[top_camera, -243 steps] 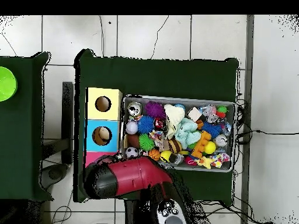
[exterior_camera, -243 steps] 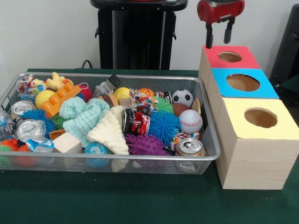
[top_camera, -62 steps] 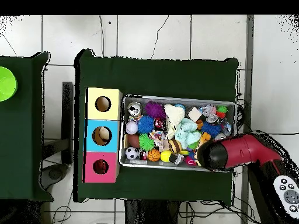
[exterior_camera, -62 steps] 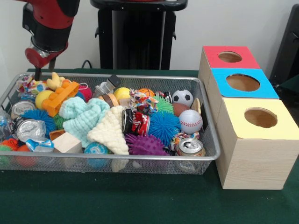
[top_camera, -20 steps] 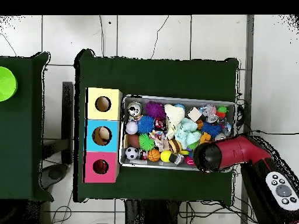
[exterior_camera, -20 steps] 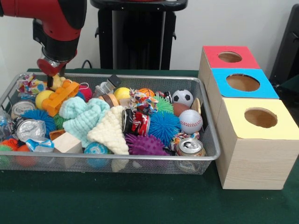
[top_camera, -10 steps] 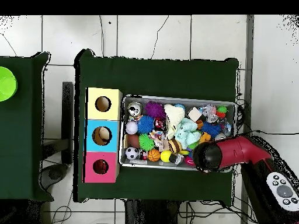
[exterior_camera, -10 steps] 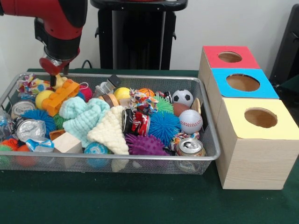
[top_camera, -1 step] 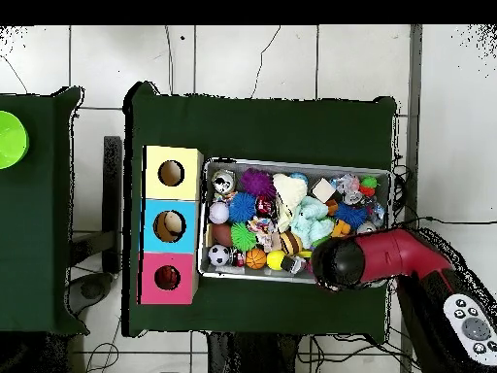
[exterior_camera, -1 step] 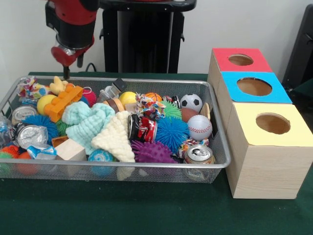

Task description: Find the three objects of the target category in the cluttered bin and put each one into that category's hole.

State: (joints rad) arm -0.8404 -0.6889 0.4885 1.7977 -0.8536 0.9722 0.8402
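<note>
The wire mesh bin (exterior_camera, -1 step: 146, 167) is packed with toys. Among them are a soccer ball (exterior_camera, -1 step: 191, 102), a baseball (exterior_camera, -1 step: 199, 127), a yellow ball (exterior_camera, -1 step: 127, 98), an orange toy brick (exterior_camera, -1 step: 63, 103), a yellow toy (exterior_camera, -1 step: 58, 85) and crushed cans (exterior_camera, -1 step: 198, 154). My gripper (exterior_camera, -1 step: 65, 73) hangs over the bin's far left corner, just above the yellow toy, and holds nothing I can see. From overhead only the red arm head (top_camera, -1 step: 338, 262) shows, covering the bin's lower right part. Right of the bin stand the red box (exterior_camera, -1 step: 240, 59), blue box (exterior_camera, -1 step: 254, 87) and yellow box (exterior_camera, -1 step: 273, 123), each with a round hole.
Teal knit cloth (exterior_camera, -1 step: 88, 120) and cream knit cloth (exterior_camera, -1 step: 115, 137) lie mid-bin, with spiky balls (exterior_camera, -1 step: 171, 132) and a wooden block (exterior_camera, -1 step: 71, 149) around them. Green cloth (exterior_camera, -1 step: 146, 210) covers the table. A black pedestal (exterior_camera, -1 step: 144, 39) stands behind the bin.
In the front view the arm has moved a little right and lifted from just over the yellow toy and orange brick. From overhead it has shifted slightly left along the bin's lower edge.
</note>
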